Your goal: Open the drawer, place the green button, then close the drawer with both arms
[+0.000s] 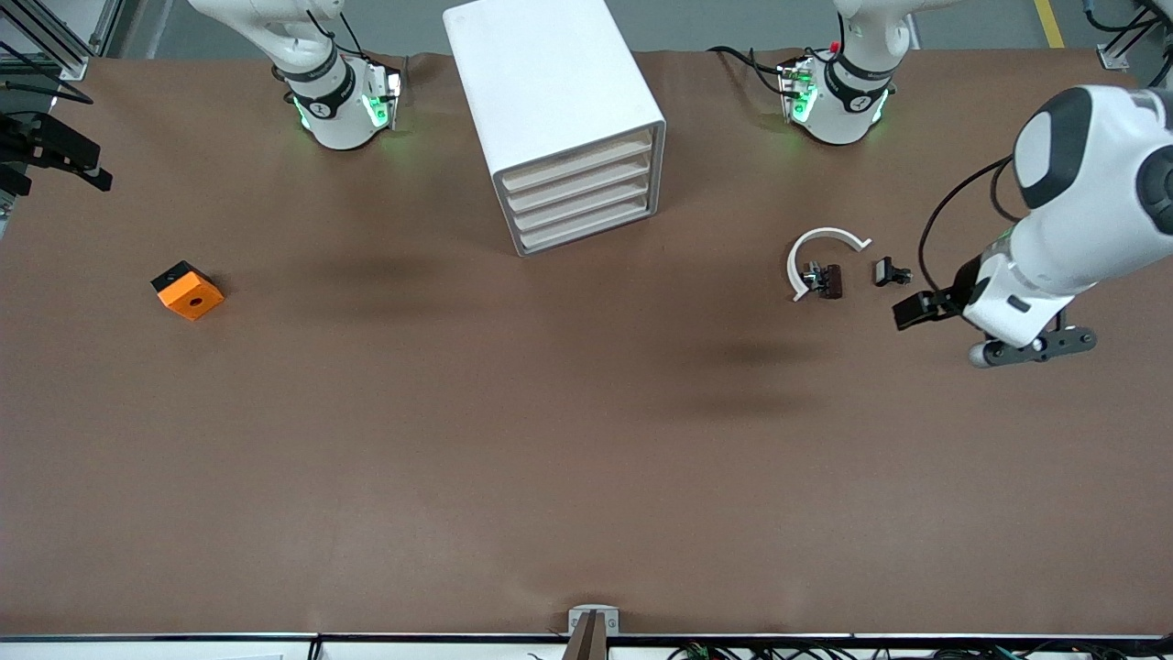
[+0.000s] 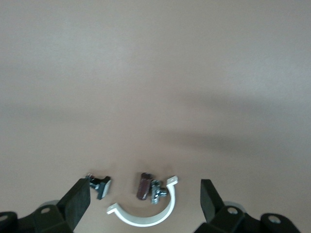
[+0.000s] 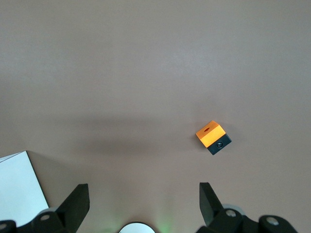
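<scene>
Front view: drawer [image 1: 586, 231] well apart from left jaws.

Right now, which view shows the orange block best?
The right wrist view: the orange block shows its holed top and black side unobstructed. The front view shows it small, toward the right arm's end of the table. The left wrist view misses it.

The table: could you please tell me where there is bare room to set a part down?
The brown table is bare nearer the camera than the white four-drawer cabinet, and between it and the orange block with a hole. It is crowded around the white curved piece and small black clips, beside the left end effector.
</scene>
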Motion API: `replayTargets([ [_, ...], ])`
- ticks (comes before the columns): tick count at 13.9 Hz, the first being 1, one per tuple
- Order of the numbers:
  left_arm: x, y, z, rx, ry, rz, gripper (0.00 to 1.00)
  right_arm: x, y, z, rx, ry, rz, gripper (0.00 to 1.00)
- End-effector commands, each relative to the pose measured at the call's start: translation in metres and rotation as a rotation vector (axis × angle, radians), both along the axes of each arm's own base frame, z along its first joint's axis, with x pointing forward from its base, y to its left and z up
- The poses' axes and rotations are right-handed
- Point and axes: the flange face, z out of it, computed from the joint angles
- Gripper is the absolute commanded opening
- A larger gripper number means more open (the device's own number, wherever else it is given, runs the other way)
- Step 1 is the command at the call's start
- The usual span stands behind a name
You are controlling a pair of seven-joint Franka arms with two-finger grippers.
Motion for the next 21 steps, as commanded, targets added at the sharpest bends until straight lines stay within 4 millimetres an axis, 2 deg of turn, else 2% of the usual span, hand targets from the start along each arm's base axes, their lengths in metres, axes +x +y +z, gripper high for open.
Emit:
replayTargets([
  [1,-0.015,0.0,0.006,0.0,-0.004,-0.016,1.0,-0.008,0.001,0.004,0.01,-0.013,-0.02,1.0],
  [4,-0.011,0.007,0.011,-0.003,-0.026,-0.006,1.0,-0.008,0.003,0.004,0.01,-0.009,-0.039,1.0],
  [10,-0.012,-0.002,0.014,0.008,-0.045,-0.016,1.0,-0.007,0.001,0.005,0.009,-0.015,-0.042,1.0],
  [18,-0.009,0.015,0.031,0.011,-0.078,0.0,1.0,-0.007,0.001,0.005,0.008,-0.017,-0.042,1.0],
  [21,-0.007,0.013,0.036,0.008,-0.089,-0.003,1.0,-0.007,0.001,0.005,0.008,-0.015,-0.042,1.0],
])
